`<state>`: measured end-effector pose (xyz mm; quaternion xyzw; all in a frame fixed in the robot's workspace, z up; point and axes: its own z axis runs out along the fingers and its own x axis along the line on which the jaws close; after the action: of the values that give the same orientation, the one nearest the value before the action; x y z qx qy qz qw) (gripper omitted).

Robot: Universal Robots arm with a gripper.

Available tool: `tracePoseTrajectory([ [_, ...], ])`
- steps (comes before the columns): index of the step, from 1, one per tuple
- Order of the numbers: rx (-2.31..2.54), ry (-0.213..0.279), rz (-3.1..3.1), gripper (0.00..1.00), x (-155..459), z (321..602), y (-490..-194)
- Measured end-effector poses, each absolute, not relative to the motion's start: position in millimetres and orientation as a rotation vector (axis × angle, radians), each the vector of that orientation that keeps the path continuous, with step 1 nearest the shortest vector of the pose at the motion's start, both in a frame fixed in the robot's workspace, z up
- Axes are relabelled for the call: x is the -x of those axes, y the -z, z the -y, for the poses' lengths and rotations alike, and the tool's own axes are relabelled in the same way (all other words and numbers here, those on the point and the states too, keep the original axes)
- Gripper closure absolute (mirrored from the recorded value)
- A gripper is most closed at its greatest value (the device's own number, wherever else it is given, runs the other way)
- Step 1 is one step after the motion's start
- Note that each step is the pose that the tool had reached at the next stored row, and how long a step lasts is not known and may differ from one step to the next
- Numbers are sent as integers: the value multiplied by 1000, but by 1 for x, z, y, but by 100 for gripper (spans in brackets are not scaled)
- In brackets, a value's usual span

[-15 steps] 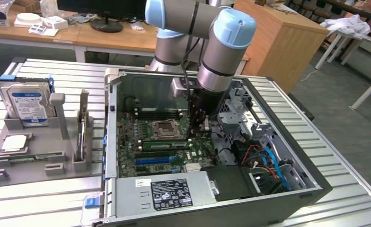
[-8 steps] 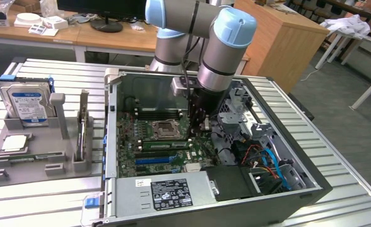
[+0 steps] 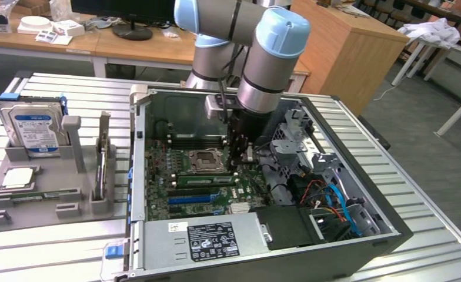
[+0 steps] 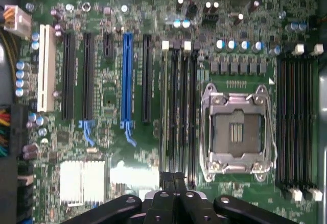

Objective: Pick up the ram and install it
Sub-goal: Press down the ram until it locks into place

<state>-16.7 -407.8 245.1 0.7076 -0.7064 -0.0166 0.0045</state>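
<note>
Ribbed metal worktop (image 3: 418, 194) fills the exterior view, carrying an open computer case (image 3: 387, 235) at centre, where the arm's closed tool (image 3: 242, 154) hangs just above the ram (image 3: 204, 180) seated on the motherboard, while the wrist view shows the tool (image 4: 173, 180) empty, over the memory slots (image 4: 179, 112).

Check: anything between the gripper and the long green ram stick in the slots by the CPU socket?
Nothing visible. The shut black gripper hangs over the end of the black memory slots, where the long thin green ram stick stands beside the silver CPU socket. No cable crosses that gap.
</note>
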Motion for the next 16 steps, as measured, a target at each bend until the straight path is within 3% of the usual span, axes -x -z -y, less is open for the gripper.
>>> tracePoseTrajectory([
  [16,-2220,46,2215,89,60,406,-245],
])
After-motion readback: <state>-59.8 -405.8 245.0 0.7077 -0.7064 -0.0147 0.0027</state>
